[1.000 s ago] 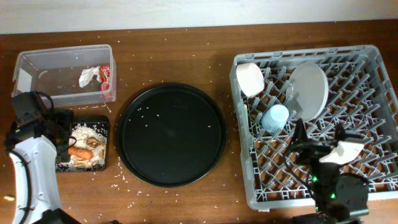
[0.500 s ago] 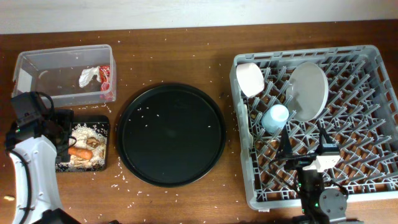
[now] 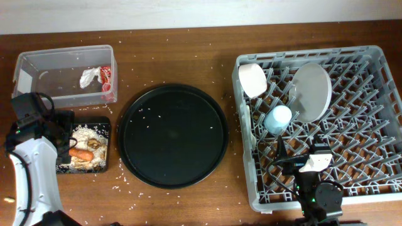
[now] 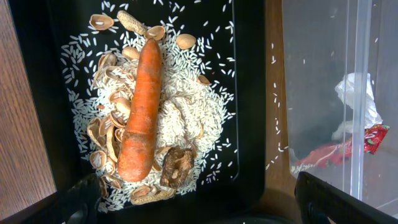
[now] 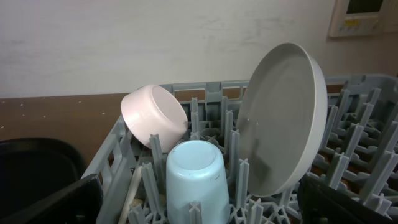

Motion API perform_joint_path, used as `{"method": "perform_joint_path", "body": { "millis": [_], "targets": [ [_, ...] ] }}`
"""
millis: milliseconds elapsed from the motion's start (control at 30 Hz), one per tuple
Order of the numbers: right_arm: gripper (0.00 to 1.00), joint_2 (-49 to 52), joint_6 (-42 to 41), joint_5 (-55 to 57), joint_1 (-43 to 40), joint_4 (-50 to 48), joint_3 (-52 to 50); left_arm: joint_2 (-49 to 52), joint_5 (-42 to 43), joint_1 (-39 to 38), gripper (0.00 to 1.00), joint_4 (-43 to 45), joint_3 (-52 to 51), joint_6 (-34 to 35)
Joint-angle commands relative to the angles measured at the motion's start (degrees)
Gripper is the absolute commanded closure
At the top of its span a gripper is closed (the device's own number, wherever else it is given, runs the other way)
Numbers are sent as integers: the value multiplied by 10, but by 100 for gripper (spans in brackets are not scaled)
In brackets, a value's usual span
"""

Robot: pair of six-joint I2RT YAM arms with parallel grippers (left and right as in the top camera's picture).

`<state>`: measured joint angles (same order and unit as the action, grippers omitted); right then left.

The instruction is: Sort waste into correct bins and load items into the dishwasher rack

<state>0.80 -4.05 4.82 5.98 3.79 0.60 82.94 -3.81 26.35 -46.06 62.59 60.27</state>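
Your right claw point(image 3: 300, 157), wide open and empty, has come down over the dishwasher rack, leaving bowl point(image 3: 253, 80), plate point(image 3: 311, 92) and cup point(image 3: 277, 118) racked, so loading seems done; left claw point(image 3: 63, 133) gapes empty over the carrot point(image 4: 142, 112).

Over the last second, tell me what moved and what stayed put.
The right hand, open and empty, moved down over the dishwasher rack, hardly shifting sideways. Nothing was picked up or let go. The left hand stayed open above the black tray with the carrot; the tissue and wrapper stayed in the clear tub.
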Motion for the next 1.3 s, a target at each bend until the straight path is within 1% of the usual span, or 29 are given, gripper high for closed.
{"method": "perform_joint_path", "body": {
  "millis": [0, 933, 1000, 1067, 1233, 1267],
  "targets": [
    [1, -6, 2, -5, -3, 5, -3, -2, -2, 3, 1, 0, 6, -3],
    [1, -6, 2, -5, -3, 5, -3, -12, -3, 2, 1, 0, 3, -3],
    [1, -6, 2, -5, -3, 5, -3, -40, -2, -12, 1, -1, 1, -3],
    [1, -6, 2, -5, -3, 5, -3, -80, -2, -43, 1, 0, 0, -3],
    [1, -6, 2, -5, -3, 5, -3, -198, -2, -140, 1, 0, -10, -3],
    [2, -6, 2, -5, -3, 5, -3, -221, -14, -158, 1, -1, -19, -4]
  ]
}}
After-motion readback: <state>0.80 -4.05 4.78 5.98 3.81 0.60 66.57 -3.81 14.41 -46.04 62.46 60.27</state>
